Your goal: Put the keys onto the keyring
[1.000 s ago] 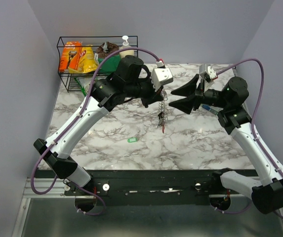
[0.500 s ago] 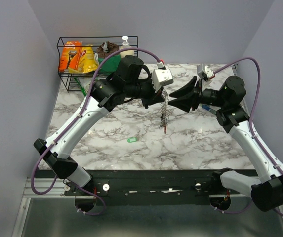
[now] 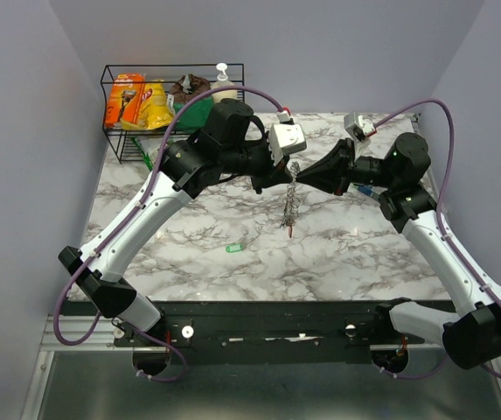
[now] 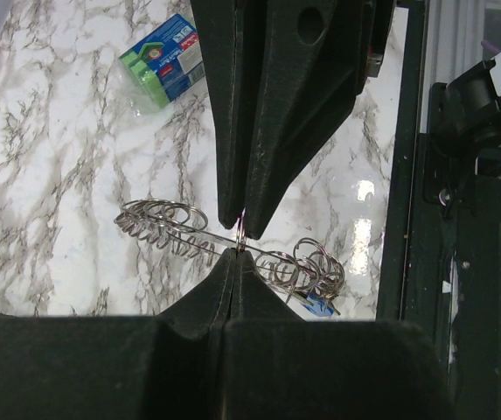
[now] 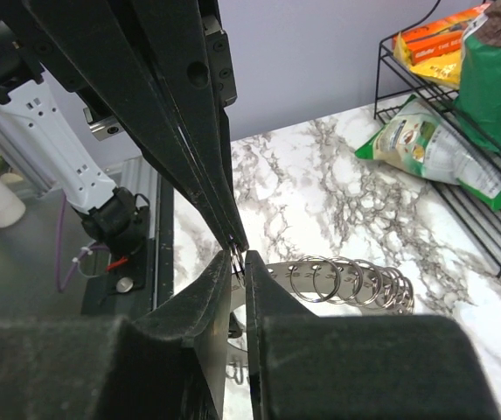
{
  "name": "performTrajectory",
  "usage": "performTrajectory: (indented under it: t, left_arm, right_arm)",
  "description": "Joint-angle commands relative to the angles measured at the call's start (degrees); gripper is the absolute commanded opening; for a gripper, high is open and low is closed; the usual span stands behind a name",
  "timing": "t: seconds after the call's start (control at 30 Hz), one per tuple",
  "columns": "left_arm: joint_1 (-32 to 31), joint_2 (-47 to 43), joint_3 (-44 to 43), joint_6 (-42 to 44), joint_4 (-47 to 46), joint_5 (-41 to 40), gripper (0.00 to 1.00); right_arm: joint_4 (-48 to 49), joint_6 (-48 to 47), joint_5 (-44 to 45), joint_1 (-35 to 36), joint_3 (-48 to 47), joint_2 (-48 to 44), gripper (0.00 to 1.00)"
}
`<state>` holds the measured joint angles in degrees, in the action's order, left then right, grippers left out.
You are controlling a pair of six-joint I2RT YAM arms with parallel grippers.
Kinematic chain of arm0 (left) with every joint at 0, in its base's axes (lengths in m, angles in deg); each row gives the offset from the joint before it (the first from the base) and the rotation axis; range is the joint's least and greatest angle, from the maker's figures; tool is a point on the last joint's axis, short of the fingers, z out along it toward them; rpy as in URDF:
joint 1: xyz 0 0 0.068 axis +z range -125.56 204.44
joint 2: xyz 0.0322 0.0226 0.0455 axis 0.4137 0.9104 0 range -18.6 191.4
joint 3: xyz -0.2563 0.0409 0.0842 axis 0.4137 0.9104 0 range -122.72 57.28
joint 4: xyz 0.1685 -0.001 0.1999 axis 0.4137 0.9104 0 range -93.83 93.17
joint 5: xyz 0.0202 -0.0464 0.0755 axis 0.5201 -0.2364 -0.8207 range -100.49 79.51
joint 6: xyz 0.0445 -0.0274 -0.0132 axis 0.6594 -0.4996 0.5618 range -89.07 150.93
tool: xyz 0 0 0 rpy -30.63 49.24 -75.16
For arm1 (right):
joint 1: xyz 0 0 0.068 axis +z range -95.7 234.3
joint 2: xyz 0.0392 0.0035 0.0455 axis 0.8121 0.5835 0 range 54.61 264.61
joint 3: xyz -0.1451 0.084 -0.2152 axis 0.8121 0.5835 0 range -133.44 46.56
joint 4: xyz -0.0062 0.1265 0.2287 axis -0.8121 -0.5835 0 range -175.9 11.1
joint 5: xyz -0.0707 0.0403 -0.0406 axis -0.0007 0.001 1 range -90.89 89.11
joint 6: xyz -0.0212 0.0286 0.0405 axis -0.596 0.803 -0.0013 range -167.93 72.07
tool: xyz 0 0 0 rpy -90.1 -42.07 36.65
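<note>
The keyring [image 3: 291,199], a thin metal strip crowded with silver split rings, hangs over the middle of the table with a red key [image 3: 289,230] at its lower end. My left gripper [image 3: 290,171] is shut on one ring of it, seen pinched between the tips [image 4: 240,234]. Rings [image 4: 158,219] fan out to both sides, and a blue key [image 4: 320,305] hangs among them. My right gripper [image 3: 302,176] has come in from the right; its jaws [image 5: 240,259] stand a slim gap apart around that same ring. A green key [image 3: 234,248] lies on the marble.
A black wire basket [image 3: 117,131] with snack packets stands at the back left; the right wrist view shows its frame [image 5: 460,206]. A green and blue packet [image 4: 164,59] lies on the table. A small blue item [image 3: 365,188] lies under the right arm.
My right gripper has stayed close to the keyring and its jaws have narrowed from wide open to a slim gap around a ring. The left gripper has held still.
</note>
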<state>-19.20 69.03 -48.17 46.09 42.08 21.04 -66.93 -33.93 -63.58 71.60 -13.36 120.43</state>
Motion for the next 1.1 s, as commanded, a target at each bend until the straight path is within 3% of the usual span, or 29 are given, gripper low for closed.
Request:
performTrajectory:
  t: [0.0, 0.03, 0.1, 0.5, 0.67, 0.77, 0.87, 1.07]
  left_arm:
    - [-0.48, -2.47, 0.24, -0.74, -3.46, 3.01, 0.0]
    - [-0.48, -2.47, 0.33, -0.83, -3.55, 3.1, 0.0]
    - [-0.48, -2.65, 0.33, -0.92, -3.72, 3.1, 0.0]
    - [-0.48, -3.87, 2.44, -1.71, -5.57, 2.75, 0.0]
    - [-0.4, -4.23, 3.58, -1.1, -4.96, 2.4, 0.32]
    - [-0.4, -4.14, 3.67, -0.66, -4.17, 1.87, 0.45]
    - [-0.4, -4.23, 4.2, -0.31, -4.07, 1.26, 0.52]
    - [-0.4, -3.79, 4.46, -0.3, -4.69, 1.95, 0.53]
  right_arm:
    - [1.74, 2.0, -2.34, 0.54, 0.07, 1.15, 0.15]
    - [1.74, 2.0, -2.43, 0.63, 0.07, 1.24, 0.14]
    - [1.66, 2.0, -2.87, 0.72, -0.02, 1.41, 0.01]
    - [2.8, 0.68, -0.94, 0.89, 1.47, -1.83, 0.01]
    - [3.76, 0.85, -0.15, 0.89, 1.56, -2.8, 0.01]
    - [3.77, 0.85, 0.21, 0.89, 1.47, -2.89, 0.01]
    - [4.12, 0.86, 0.03, 0.89, 1.47, -2.98, 0.01]
    - [4.82, 1.29, -0.41, 0.81, 1.3, -3.16, 0.01]
